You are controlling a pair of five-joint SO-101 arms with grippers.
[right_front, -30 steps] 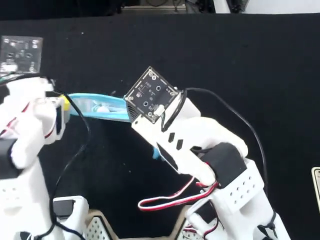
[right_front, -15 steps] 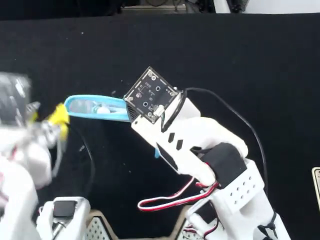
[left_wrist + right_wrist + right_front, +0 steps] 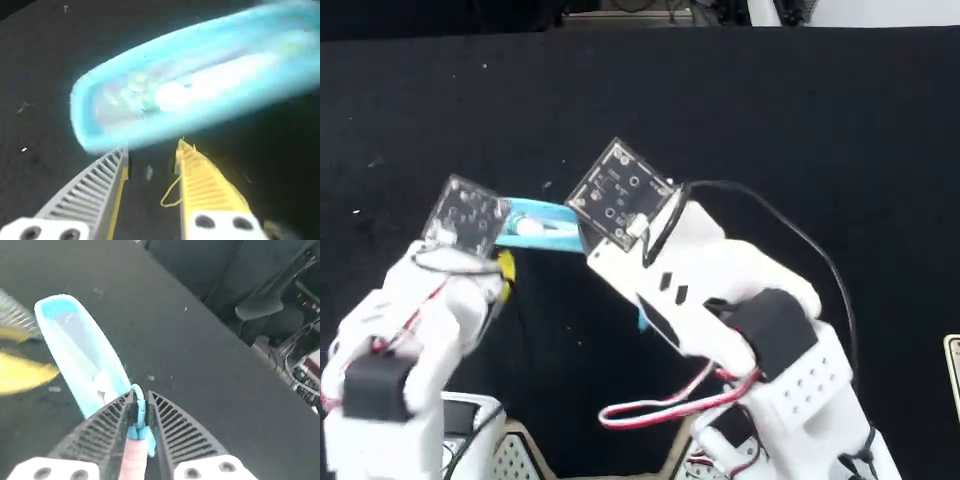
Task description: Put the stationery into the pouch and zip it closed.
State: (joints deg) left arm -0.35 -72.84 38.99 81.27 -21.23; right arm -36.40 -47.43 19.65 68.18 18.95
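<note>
While the right gripper [image 3: 140, 397] pinches the tab [image 3: 138, 412] at the pouch's [image 3: 542, 222] three o'clock end, the left gripper [image 3: 151, 148], spread open at its nine o'clock end, should clamp there firmly so the zip pulls taut.

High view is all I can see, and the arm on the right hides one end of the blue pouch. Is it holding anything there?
Observer: Yes. The right gripper is shut on a small blue tab at that end of the pouch.
Visitor: And the other arm, has it grabbed the opposite end?
Observer: No. The left gripper is open, with the pouch's rounded end just ahead of it. I cannot tell whether they touch.
</note>
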